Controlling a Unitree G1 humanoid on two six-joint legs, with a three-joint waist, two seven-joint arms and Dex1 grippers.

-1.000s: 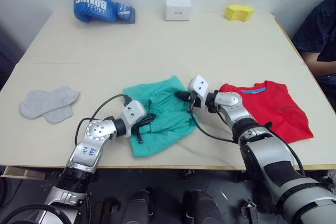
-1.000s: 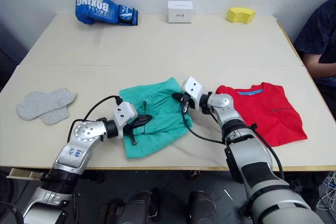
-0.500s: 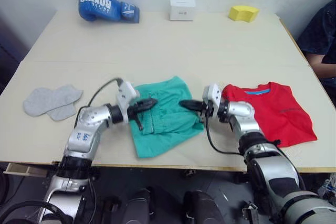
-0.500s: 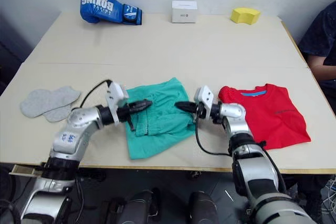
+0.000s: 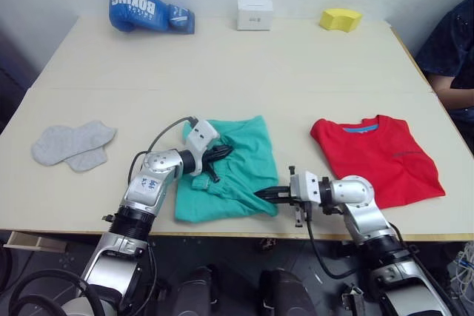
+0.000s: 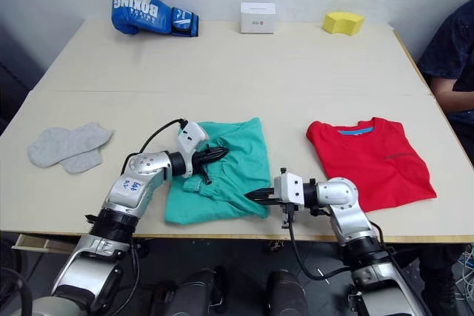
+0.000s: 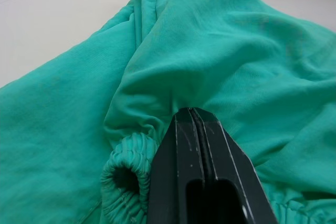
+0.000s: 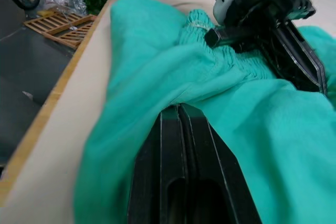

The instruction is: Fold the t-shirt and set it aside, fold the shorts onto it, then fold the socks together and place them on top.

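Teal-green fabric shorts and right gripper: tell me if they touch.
Touching. The right wrist view shows the right gripper shut, jaws pinching a fold of the teal-green fabric shorts.

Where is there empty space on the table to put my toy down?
The widest bare patch on the table runs between the far row, glove, box and yellow block, and the clothes. A smaller gap lies between the socks and the shorts. It is crowded around the shorts, where the left gripper and right gripper pinch them, beside the shirt.
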